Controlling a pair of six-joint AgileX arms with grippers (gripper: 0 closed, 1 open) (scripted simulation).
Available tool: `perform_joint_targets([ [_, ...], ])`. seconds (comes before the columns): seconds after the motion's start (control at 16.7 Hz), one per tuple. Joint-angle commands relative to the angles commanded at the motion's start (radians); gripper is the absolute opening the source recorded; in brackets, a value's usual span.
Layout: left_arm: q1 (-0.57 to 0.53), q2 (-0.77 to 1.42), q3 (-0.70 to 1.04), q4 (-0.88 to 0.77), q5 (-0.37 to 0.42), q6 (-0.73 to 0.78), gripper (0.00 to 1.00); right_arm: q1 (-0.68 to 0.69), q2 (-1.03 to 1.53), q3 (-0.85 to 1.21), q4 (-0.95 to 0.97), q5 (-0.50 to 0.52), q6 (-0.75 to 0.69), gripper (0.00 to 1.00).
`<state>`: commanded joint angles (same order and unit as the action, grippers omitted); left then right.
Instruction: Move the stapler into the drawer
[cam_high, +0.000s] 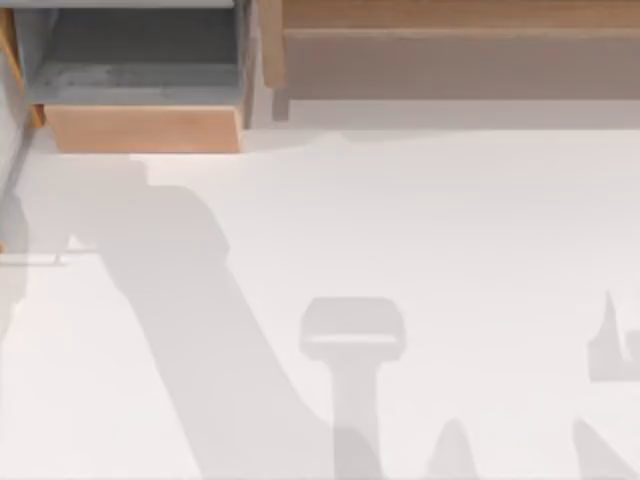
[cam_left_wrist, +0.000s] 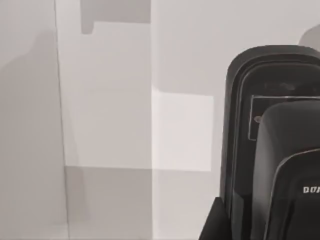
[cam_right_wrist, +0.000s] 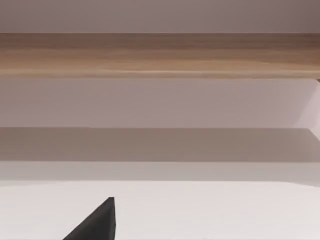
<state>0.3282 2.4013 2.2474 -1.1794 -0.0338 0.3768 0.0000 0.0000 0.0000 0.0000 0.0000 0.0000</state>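
While the stapler (cam_left_wrist: 280, 150) looms beside the left end effector (cam_left_wrist: 216, 226), whether that is closed can't be told.
Probably rigid, light, slick: clamp mid-body across its sides.

White surface (cam_high: 430, 230), flat and uniform; grey shadows lie across its left and near portions. At the far left edge stands the drawer (cam_high: 143, 128), pulled open, its light wooden front panel facing the near side and grey inner walls and floor behind it; the compartment as seen from above holds nothing visible. At the far edge, centre to right, stands a wide wooden shelf unit (cam_high: 460, 50), just beside the drawer; in the right wrist view its wooden board (cam_right_wrist: 160, 55) runs above a shaded recess.
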Motion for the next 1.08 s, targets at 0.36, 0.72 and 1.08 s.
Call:
perform_joint_targets([
  [0.36, 0.040, -0.207, 0.099, 0.114, -0.065, 0.034, 0.00, 0.000, 0.000, 0.000, 0.000, 0.000, 0.000, 1.00],
  [0.72, 0.021, -0.101, 0.019, 0.060, -0.014, 0.012, 0.00, 0.000, 0.000, 0.000, 0.000, 0.000, 0.000, 1.00],
  [1.08, -0.003, 0.070, -0.067, -0.010, 0.020, -0.014, 0.00, 0.000, 0.000, 0.000, 0.000, 0.000, 0.000, 1.00],
])
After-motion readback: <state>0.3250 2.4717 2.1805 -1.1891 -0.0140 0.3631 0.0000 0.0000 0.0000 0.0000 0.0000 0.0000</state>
